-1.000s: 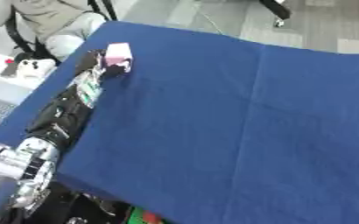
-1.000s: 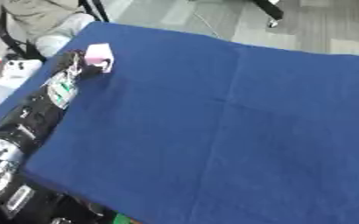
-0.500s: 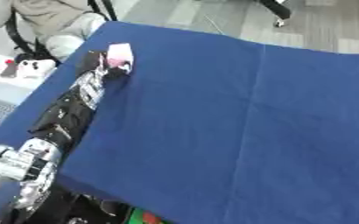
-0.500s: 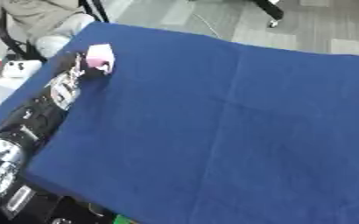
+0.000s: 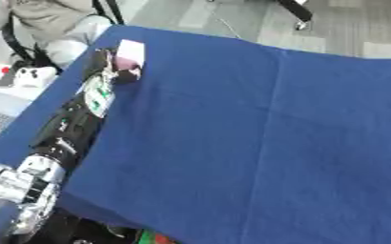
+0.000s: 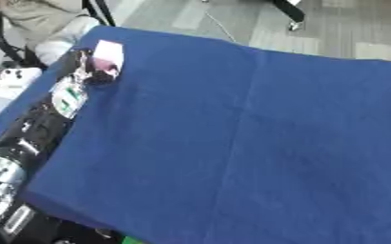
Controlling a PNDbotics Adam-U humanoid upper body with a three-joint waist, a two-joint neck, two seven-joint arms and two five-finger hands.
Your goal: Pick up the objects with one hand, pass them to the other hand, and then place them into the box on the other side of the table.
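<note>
Item: my left hand (image 5: 107,66), reached out along the left edge of the table (image 5: 257,143) toward its far left corner. The arm runs black and silver up from the lower left of both views. The fingers are curled round a small object.

Item: small pink-and-white object (image 5: 128,53), blocky, white on top with a pink patch on the lower part. It sits in the left hand's grip, at the far left corner. I cannot tell whether it touches the cloth or is lifted just clear of it.

Item: table, covered with a dark blue cloth, a crease running from far to near a little right of centre. It lies askew in my view.

Item: my right hand, not seen in either view.

Item: a white device (image 5: 32,75) with dark buttons, off the table on a surface to the far left, well apart from the held object.
</note>
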